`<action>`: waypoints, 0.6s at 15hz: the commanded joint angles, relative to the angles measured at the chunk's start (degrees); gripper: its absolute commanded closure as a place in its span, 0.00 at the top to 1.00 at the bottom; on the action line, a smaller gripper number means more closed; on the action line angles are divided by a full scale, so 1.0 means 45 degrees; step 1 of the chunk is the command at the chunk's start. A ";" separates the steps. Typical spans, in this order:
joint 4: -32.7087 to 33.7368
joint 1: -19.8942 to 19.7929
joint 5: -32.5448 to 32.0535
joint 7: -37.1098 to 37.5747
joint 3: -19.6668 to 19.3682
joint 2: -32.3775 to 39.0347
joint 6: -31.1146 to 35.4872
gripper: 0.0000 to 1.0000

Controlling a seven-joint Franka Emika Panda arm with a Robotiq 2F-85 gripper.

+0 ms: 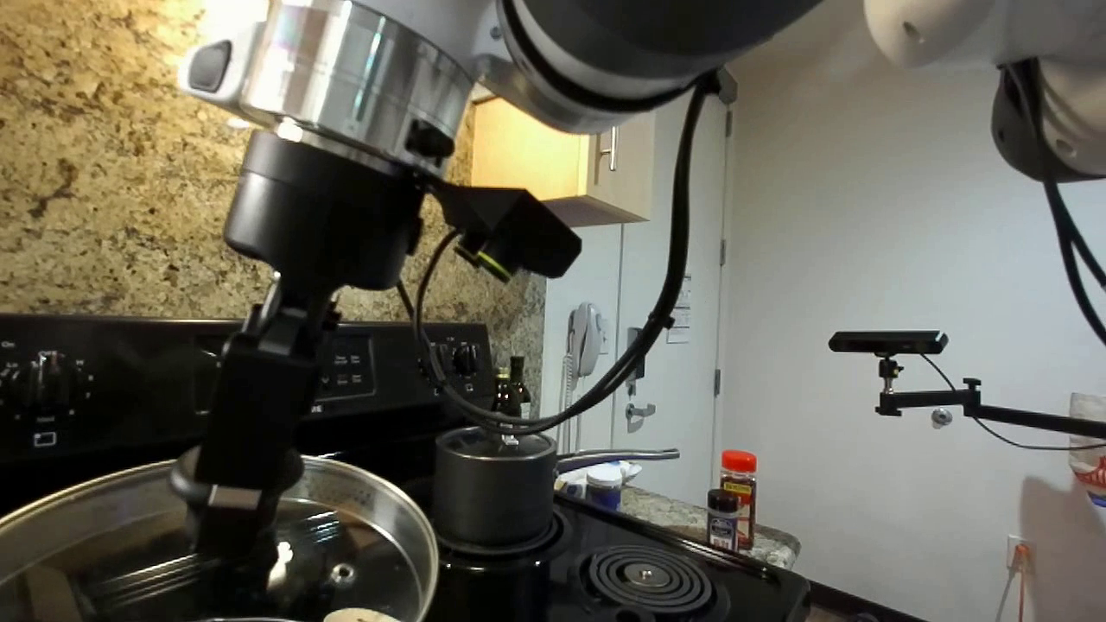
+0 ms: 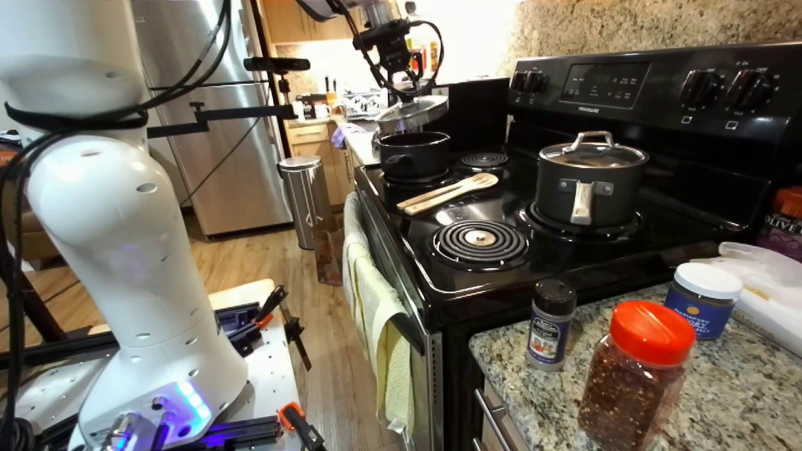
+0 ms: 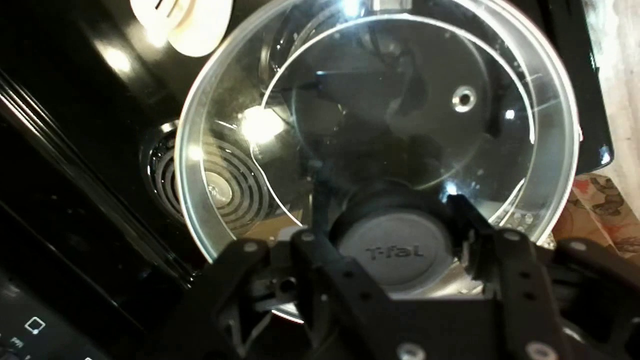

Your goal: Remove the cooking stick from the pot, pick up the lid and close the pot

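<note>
OK, your gripper [image 3: 387, 220] is clamping the knob [image 3: 395, 254] of the lid [image 3: 375, 135], which is hanging tilted just above the pot [image 2: 423, 160]. Your next move is probably hinging on levelling and centring it before lowering straight down.

In an exterior view the white Franka Emika Panda arm [image 2: 119, 250] rises from its base [image 2: 163, 363], low on which a strip of blue lights [image 2: 193, 401] glows, and runs out past the top edge. In an exterior view the silver wrist flange [image 1: 354, 78] hangs beneath the white links, its axis leaning, and the Robotiq gripper [image 3: 387, 215] below it points downward and a little left in that picture. A wrist camera [image 1: 523, 233] juts from its side; black cables [image 1: 674, 259] loop beside it. In the wrist view the fingers [image 3: 345, 275] clasp the lid [image 3: 375, 145] by its knob [image 3: 400, 252], one at either side.
</note>
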 commanded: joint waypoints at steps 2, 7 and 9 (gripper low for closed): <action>0.1947 0.0262 -0.0113 -0.1228 0.0031 0.1355 -0.0818 0.35; 0.3046 0.0442 -0.0059 -0.1884 -0.0021 0.2221 -0.1757 0.35; 0.3291 0.0498 -0.0049 -0.1980 -0.0029 0.2380 -0.2026 0.35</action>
